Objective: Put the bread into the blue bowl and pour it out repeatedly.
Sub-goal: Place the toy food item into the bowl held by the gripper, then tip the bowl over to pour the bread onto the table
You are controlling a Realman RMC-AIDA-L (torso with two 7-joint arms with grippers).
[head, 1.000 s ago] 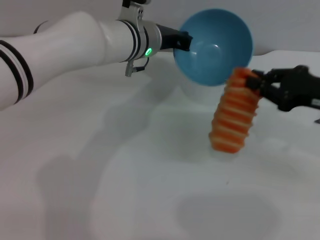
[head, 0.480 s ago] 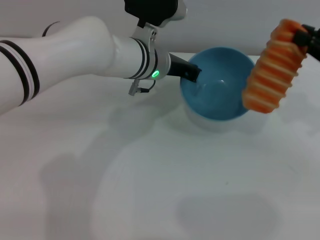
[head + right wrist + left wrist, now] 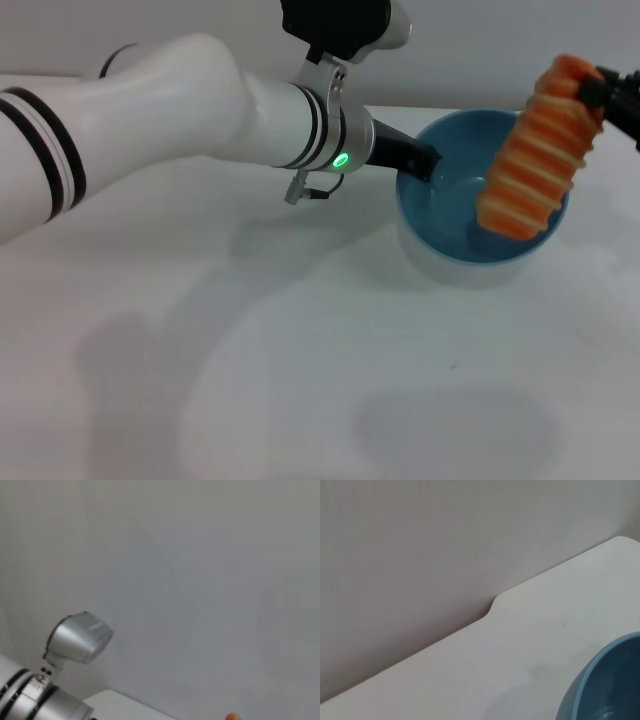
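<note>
Head view: bread under right gripper

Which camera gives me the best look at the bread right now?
The head view. It shows nearly the whole bread hanging tilted from the right gripper, its lower end over the blue bowl that the left gripper holds. The right wrist view catches only an orange sliver at the frame edge; the left wrist view shows none.

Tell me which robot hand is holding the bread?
The right gripper, at the far right of the head view, pinches the top of the orange bread above the blue bowl. The left gripper grips the bowl's rim instead.
</note>
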